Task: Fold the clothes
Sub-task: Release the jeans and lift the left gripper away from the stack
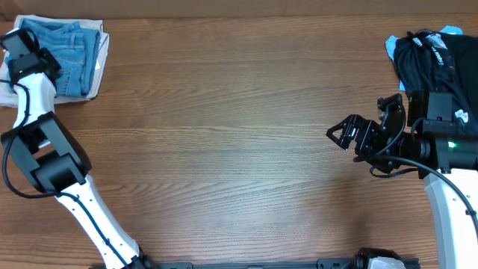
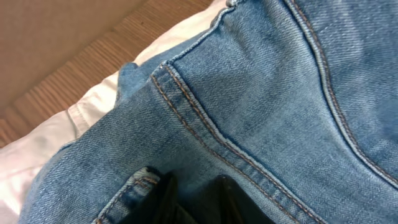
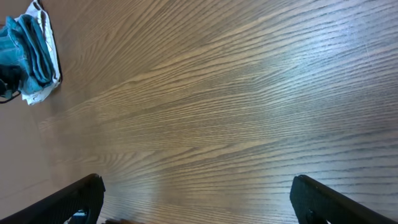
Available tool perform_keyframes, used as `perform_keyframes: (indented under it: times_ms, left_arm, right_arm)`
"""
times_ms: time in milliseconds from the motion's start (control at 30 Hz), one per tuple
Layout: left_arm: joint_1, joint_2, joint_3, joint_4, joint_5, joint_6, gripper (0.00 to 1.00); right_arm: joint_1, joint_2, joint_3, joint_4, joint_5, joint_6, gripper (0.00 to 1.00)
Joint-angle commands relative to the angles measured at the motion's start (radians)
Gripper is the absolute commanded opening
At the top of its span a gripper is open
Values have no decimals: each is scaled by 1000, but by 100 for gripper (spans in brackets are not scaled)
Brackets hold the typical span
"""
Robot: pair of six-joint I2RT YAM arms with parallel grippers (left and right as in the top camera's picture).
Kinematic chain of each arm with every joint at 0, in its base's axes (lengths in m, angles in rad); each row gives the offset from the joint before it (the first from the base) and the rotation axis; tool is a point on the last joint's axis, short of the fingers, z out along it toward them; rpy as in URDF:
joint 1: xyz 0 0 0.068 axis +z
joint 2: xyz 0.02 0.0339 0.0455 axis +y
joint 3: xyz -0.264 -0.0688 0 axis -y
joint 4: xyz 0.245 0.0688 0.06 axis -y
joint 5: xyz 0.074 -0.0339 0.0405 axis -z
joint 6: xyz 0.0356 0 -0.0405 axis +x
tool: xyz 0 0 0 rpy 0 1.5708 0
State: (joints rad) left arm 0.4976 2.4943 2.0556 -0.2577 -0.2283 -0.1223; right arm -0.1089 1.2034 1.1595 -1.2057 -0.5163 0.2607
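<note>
The light blue jeans [image 1: 71,52] lie folded in a stack at the table's far left corner, on top of a white garment [image 1: 102,60]. My left gripper [image 1: 33,52] is down on the stack's left edge. In the left wrist view its two dark fingertips [image 2: 196,193] sit a little apart on the denim [image 2: 267,93], next to a belt loop and an orange-stitched seam, with nothing pinched between them. My right gripper [image 1: 340,134] hangs wide open and empty over bare wood at the right. Its fingers [image 3: 198,186] frame the table, and the jeans [image 3: 25,43] show far off.
A pile of dark clothes [image 1: 433,60] with a light blue piece under it lies at the far right corner, beside the right arm. The white garment [image 2: 62,124] sticks out from under the jeans. Wooden table [image 1: 224,134] lies between the arms.
</note>
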Motion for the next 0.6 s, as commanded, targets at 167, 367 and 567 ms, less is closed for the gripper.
perform_keyframes:
  times_ms: [167,367,567]
  left_arm:
    - [0,-134,5,-33,-66,11,61]
    - [-55,-284,5,-30,-61,11,100]
    - [-117,-415,5,-41,-24,11,100]
  right_arm:
    - [3,-2,13,-3,3,-2,100]
    - [3,-2,13,-13,3,-2,100]
    - [3,-2,13,-13,3,-2,100]
